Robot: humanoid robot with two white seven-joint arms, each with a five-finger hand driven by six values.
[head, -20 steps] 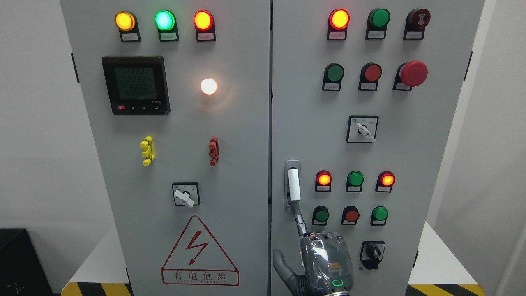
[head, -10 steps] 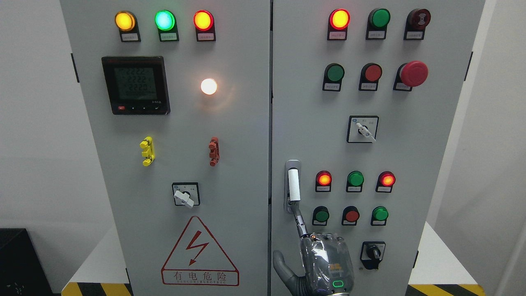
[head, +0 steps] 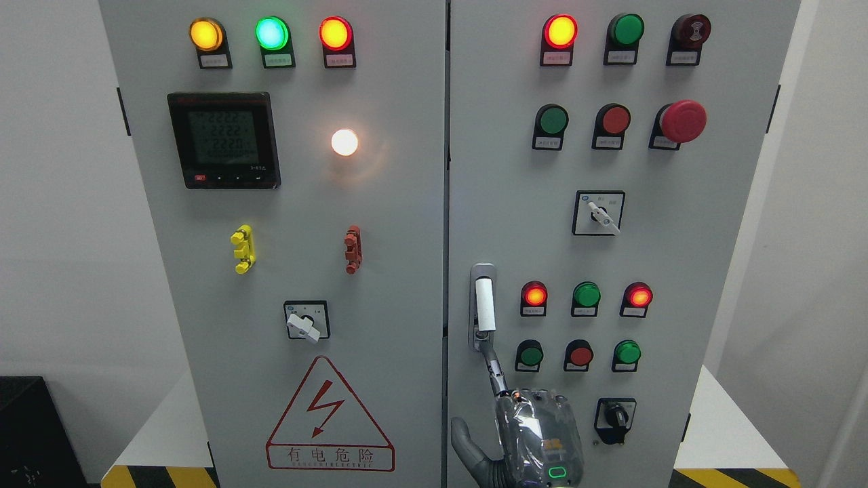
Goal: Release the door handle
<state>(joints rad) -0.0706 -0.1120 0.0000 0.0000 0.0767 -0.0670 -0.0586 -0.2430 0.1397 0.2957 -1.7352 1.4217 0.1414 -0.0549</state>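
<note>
Other fingers curled in, my right hand [head: 536,444] sits just below the door handle [head: 484,306], holding nothing; only my extended index finger [head: 494,369] reaches up to the handle's lower end, touching or nearly so. That handle stands upright on the right cabinet door [head: 651,257], left of the indicator lamps [head: 586,295].

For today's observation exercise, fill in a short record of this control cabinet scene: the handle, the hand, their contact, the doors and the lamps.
handle: white door handle, upright in its recess on the right door
hand: right hand at the bottom edge, below the handle
contact: one extended finger reaches the handle's lower end; the other fingers are not around it
doors: both look shut
lamps: white lamp lit on the left door
</note>
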